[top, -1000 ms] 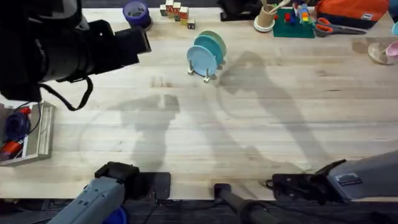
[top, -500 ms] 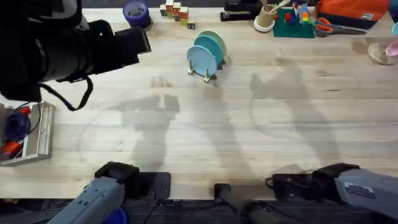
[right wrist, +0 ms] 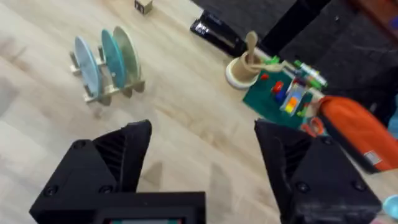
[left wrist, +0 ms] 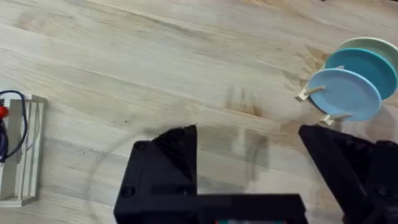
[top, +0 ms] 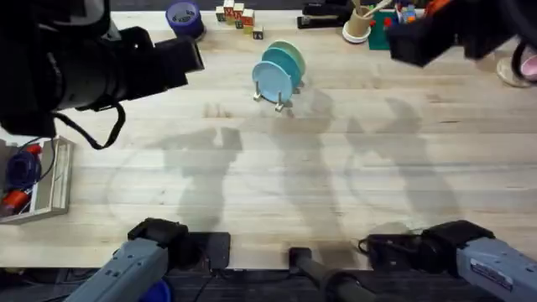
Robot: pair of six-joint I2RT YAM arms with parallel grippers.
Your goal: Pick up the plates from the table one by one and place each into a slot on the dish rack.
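Plates [top: 278, 70] all stand in the rack [right wrist: 107, 92] at the far middle of the worktop [top: 336, 168]; none lie loose. Both hands, left [left wrist: 249, 174] and right [right wrist: 202, 171], are released and empty, so we judge it best to withdraw clear of the rack.

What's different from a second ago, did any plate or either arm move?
The right arm moved: its gripper now shows high at the far right of the table, open and empty, where a second ago it was raised out of view past the far edge. The three plates stayed upright in the dish rack, and the left gripper stayed raised, open and empty.
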